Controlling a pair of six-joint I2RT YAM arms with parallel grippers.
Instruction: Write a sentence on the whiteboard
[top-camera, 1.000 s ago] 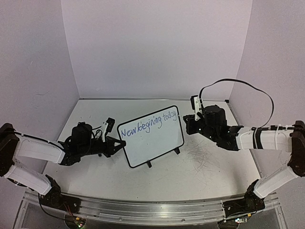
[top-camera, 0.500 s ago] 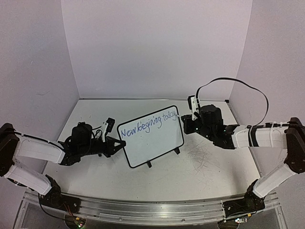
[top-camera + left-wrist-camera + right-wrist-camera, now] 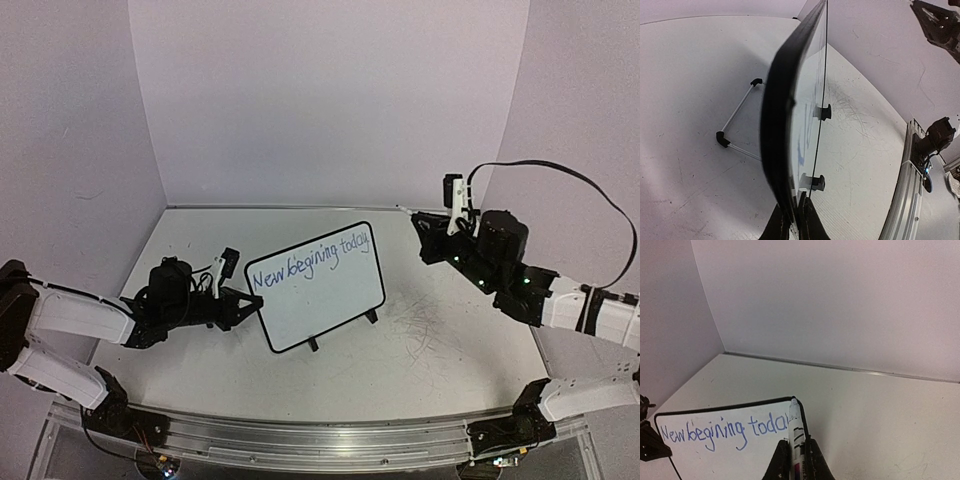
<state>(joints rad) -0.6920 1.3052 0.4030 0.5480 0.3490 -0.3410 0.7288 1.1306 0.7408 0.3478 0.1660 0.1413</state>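
Rightward off the board swings the right gripper (image 3: pixel 452 212). Nearest, the left gripper (image 3: pixel 243 302) pinches the left edge of the black-framed white rectangular whiteboard (image 3: pixel 325 300), mid-frame, with the blue handwritten sentence (image 3: pixel 310 263) slanting across its top. Farther back, right of centre, the right gripper clamps a white marker pen (image 3: pixel 796 432).

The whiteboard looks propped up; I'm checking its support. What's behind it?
A wire stand angles down to the table behind the whiteboard; its joint with the board is hidden.
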